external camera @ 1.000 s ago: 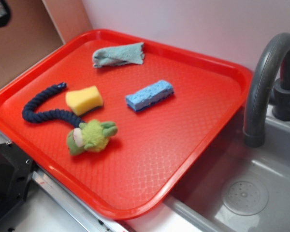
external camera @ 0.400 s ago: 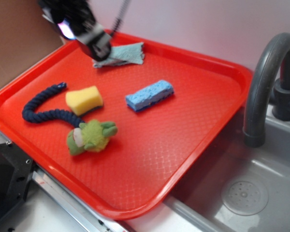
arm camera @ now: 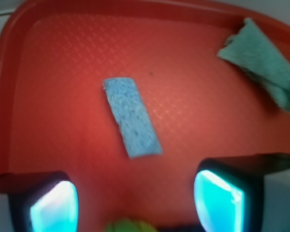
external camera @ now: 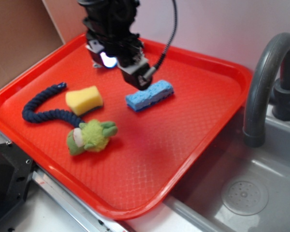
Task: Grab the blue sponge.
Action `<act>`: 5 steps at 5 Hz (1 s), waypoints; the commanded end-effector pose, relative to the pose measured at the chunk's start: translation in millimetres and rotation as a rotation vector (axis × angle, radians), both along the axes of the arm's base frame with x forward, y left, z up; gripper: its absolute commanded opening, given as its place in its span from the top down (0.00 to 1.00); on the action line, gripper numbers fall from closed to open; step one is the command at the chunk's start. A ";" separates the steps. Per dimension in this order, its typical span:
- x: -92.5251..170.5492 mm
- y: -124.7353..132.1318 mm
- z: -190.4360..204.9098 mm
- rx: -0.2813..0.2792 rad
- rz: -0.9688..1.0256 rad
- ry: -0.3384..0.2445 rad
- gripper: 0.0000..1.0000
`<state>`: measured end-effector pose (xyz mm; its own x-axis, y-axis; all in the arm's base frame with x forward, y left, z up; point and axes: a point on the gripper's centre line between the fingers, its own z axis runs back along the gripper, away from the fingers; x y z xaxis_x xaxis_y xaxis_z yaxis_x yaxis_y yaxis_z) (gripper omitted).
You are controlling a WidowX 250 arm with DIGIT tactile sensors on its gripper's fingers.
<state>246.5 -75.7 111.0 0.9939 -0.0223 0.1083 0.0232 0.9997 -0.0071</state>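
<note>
Approach stage, grasp not yet made: gripper (arm camera: 135, 203) hangs above tray (external camera: 193, 145) w/ jaws wide apart & empty, sponge (arm camera: 132, 117) lying flat mid-tray ahead of the fingers, untouched; descent, centring & closing are left, by my judgement.

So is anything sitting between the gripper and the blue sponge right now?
Nothing visible. The open gripper hangs above the tray, and the blue sponge lies bare just ahead of its fingers. The teal cloth is off to one side.
</note>
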 end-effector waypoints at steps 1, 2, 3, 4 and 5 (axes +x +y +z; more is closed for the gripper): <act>32.0 -0.7 -17.9 -0.024 -0.004 -0.015 0.00; 37.1 -3.2 -34.1 -0.028 -0.030 0.019 0.00; 39.4 -1.4 -47.0 -0.030 -0.035 0.046 0.00; 40.5 -4.6 -60.0 -0.055 -0.063 0.072 0.00; 38.3 -8.2 -68.8 -0.046 -0.070 0.096 0.05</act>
